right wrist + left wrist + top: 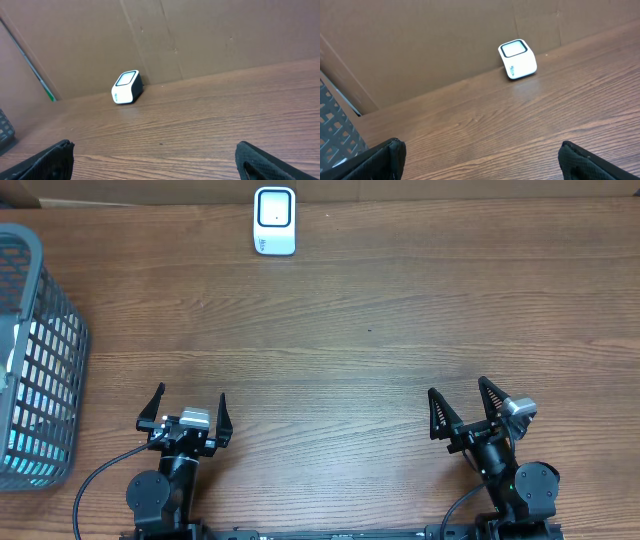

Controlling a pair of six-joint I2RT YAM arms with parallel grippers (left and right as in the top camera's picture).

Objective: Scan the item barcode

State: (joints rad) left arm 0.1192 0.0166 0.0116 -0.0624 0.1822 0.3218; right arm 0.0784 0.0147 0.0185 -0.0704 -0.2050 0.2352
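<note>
A white barcode scanner [274, 220] with a dark window stands at the table's far edge, against a cardboard wall. It also shows in the left wrist view as the scanner [518, 59] and in the right wrist view as the scanner [126, 87]. My left gripper [190, 400] [480, 150] and my right gripper [458, 390] [152, 147] hover near the front edge, both open with only bare wood between the fingers. Something white and light blue [30, 405] lies inside the basket behind its mesh; whether it is the item I cannot tell, and no barcode shows.
A grey mesh basket [45, 290] stands at the left edge of the wooden table [370, 330]; its wall [335, 132] shows at the left of the left wrist view. A brown cardboard wall [200, 35] closes off the far side.
</note>
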